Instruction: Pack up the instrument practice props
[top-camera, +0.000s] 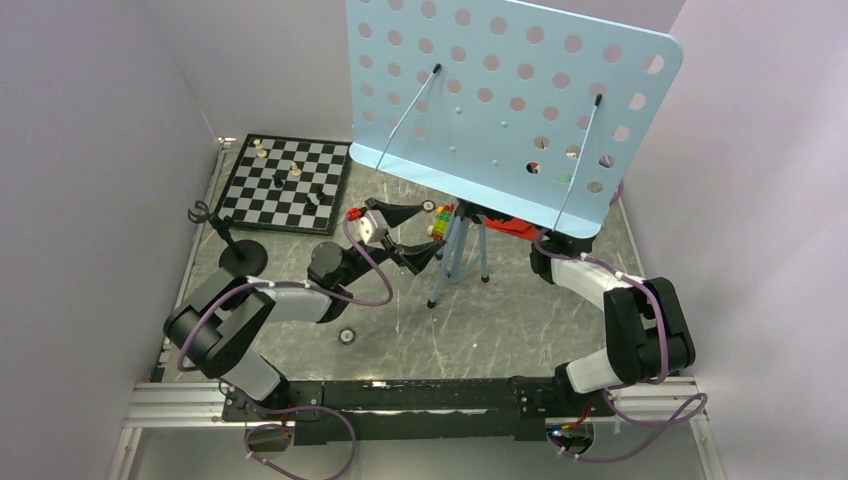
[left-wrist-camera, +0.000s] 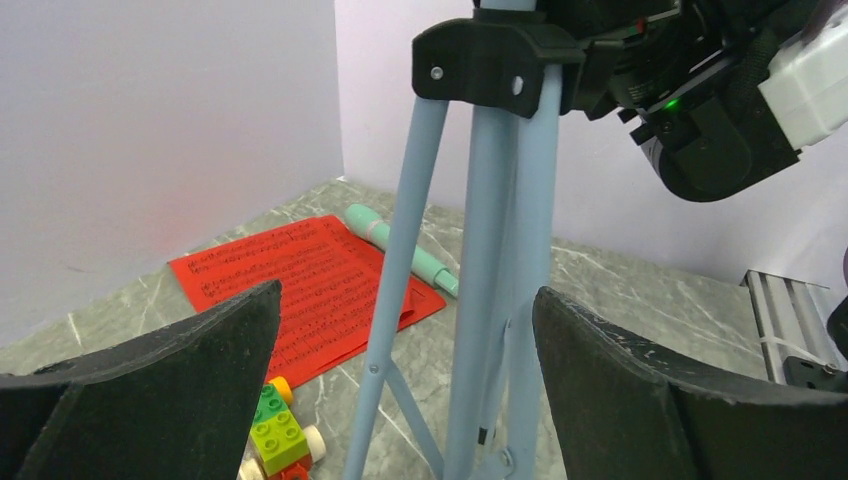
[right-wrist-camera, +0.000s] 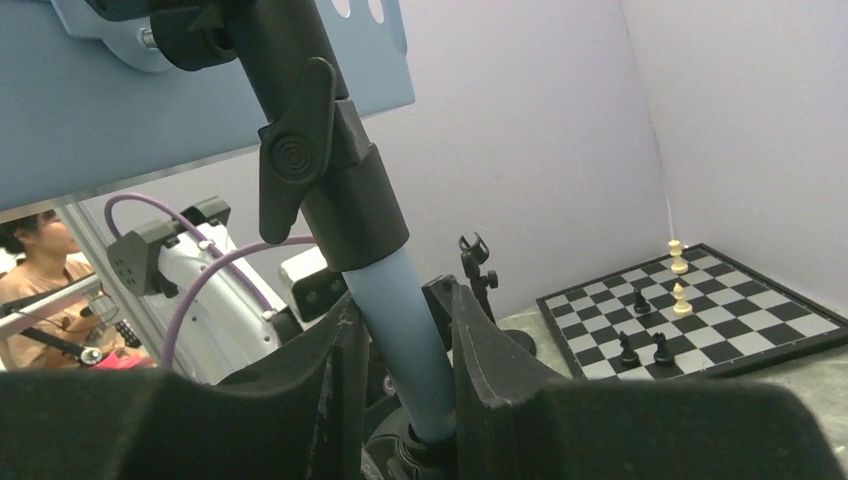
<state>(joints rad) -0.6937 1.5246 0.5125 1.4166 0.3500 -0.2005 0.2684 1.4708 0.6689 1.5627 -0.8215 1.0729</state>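
The light blue perforated music stand (top-camera: 500, 100) stands upright on its tripod (top-camera: 458, 255) at mid-table. My left gripper (top-camera: 415, 235) is open, and its jaws flank the tripod legs (left-wrist-camera: 480, 250) without touching them. My right gripper (right-wrist-camera: 405, 340) is shut on the stand's pole (right-wrist-camera: 400, 310) just below the black clamp (right-wrist-camera: 320, 160); in the top view the panel hides it. The red sheet-music pages (left-wrist-camera: 300, 285) lie flat behind the tripod, with the mint-green microphone (left-wrist-camera: 400, 250) at their far edge. The black mic stand (top-camera: 240, 255) stands at the left.
A chessboard (top-camera: 287, 183) with several pieces lies at the back left. A multicoloured block toy (left-wrist-camera: 280, 435) sits by the tripod's foot. A small round object (top-camera: 347, 335) lies on the table in front of my left arm. Walls close in the left, back and right.
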